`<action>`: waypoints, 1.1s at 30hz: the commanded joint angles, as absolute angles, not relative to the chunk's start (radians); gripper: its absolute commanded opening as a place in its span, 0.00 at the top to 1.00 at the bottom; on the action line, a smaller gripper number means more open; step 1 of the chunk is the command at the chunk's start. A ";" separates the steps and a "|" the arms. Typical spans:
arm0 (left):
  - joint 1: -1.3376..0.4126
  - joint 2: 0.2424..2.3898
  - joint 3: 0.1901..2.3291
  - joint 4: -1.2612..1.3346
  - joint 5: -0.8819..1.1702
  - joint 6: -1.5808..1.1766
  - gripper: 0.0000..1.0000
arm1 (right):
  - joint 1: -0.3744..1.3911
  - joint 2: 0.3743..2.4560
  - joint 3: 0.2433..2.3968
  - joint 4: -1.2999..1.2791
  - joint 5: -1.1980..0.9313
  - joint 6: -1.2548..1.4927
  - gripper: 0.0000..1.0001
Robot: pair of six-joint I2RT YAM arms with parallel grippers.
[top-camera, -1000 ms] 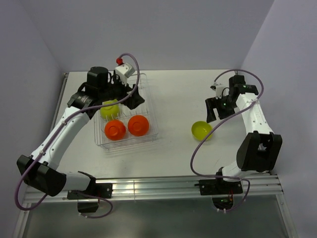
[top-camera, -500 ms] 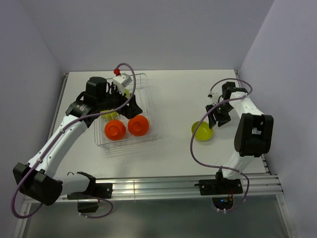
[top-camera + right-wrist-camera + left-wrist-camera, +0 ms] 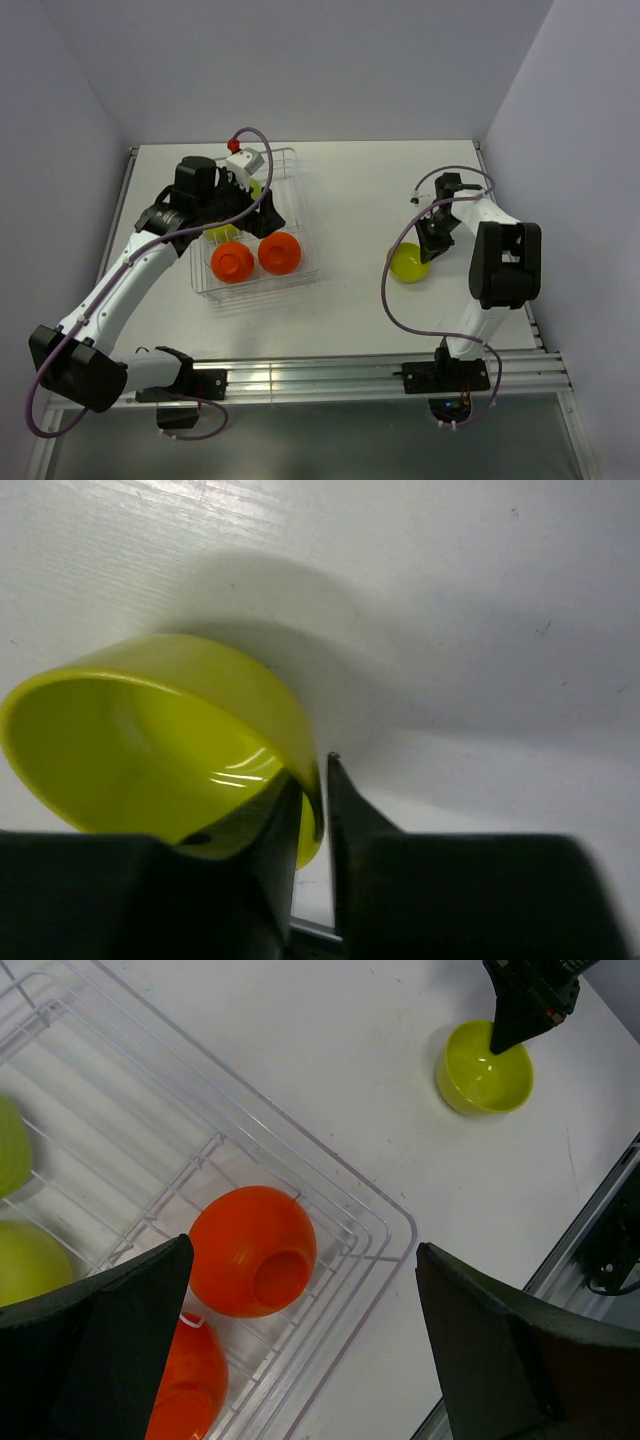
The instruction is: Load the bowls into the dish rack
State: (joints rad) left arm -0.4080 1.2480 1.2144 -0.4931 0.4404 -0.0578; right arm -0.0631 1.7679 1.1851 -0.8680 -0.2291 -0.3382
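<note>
Right wrist view. Tech A: how are the right jaws standing?
Tech B: They are standing narrow, pinching the side wall of a lime green bowl (image 3: pixel 150 740). One finger is sitting inside the rim, the other outside. The bowl is tilting, its mouth facing the camera. The jaws themselves are covering its lower edge, so contact with the worktop (image 3: pixel 450 600) is not readable.
Tech A: Where is that bowl lying relative to the dish rack (image 3: pixel 130 1100)?
Tech B: Top external view is showing it on the right of the worktop, well apart from the rack, with the right arm (image 3: pixel 505 260) partly covering it.
Tech A: And the left jaws?
Tech B: They are standing wide apart, holding nothing, hanging over the rack. Two orange-red bowls (image 3: pixel 252 1250) are sitting inside it, bases toward the camera; one is half hiding behind a finger. Two more green bowls (image 3: pixel 222 233) are lying further left in the rack. The frame edge is cutting them off in the left wrist view, and the left arm (image 3: pixel 130 270) is masking them from above.
</note>
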 commanded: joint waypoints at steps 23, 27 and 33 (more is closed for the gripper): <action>-0.394 1.232 1.430 -0.252 0.717 -0.385 0.01 | 0.124 1.473 1.712 -0.681 -0.884 0.071 1.00; -0.394 1.236 1.373 -0.132 0.797 -0.604 0.01 | 0.190 1.448 1.658 -0.623 -0.854 0.084 1.00; -0.394 1.262 1.286 -0.019 0.851 -0.773 0.01 | 0.244 1.436 1.603 -0.588 -0.835 0.104 1.00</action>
State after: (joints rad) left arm -0.3958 1.2568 1.3296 -0.1436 0.7731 -0.6197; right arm 0.2272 1.4830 1.6077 -0.6685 -0.8307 0.0711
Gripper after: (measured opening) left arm 0.995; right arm 0.050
